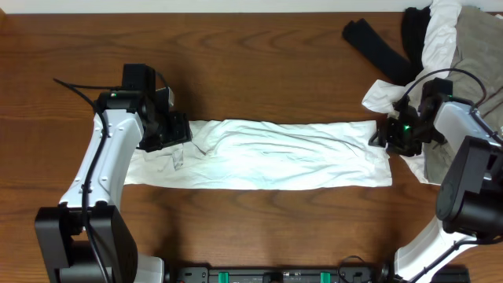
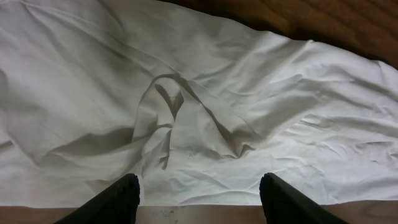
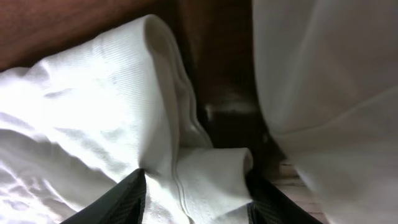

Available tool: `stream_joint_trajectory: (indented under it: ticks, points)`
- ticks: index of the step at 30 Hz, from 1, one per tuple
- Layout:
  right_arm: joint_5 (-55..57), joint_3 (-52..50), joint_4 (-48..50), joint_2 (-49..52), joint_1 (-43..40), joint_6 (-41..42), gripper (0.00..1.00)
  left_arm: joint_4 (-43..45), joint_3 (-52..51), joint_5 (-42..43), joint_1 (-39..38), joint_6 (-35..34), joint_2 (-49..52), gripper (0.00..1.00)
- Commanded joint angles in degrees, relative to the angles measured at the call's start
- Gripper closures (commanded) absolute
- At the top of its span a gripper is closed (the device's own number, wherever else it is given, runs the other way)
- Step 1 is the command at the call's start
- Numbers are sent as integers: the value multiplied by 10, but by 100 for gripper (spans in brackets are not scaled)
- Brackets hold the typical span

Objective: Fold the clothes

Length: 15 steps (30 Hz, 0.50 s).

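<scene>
Wooden table (image 1: 259, 79), white shirt (image 1: 283, 153); left gripper (image 2: 200, 186) spread; right gripper (image 3: 198, 180) astride it, grip unclear.

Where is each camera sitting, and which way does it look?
Overhead: above the table, looking straight down at the white shirt; left gripper and right gripper show at its ends.
Left wrist: on the left arm, looking down at the shirt; its two dark fingers show.
Right wrist: on the right arm, close over white cloth; its fingers show, a fold between them.
Shared: overhead and left wrist both see the shirt end by the left gripper.
</scene>
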Motion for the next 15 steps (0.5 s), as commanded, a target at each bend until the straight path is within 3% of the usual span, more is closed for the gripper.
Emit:
stream_joint_trajectory:
  ticks: [1, 3, 10, 15]
  points:
    - [41, -58, -2, 59, 13, 1, 50, -2, -10, -7, 0, -1, 7, 35]
    - [41, -63, -2, 59, 13, 1, 51, -1, -10, -7, 0, -1, 7, 35]
    - [40, -66, 0, 59, 13, 2, 68, -2, -10, -7, 0, -1, 7, 35]
    - [27, -67, 0, 59, 13, 2, 73, -2, -10, -7, 0, -1, 7, 35]
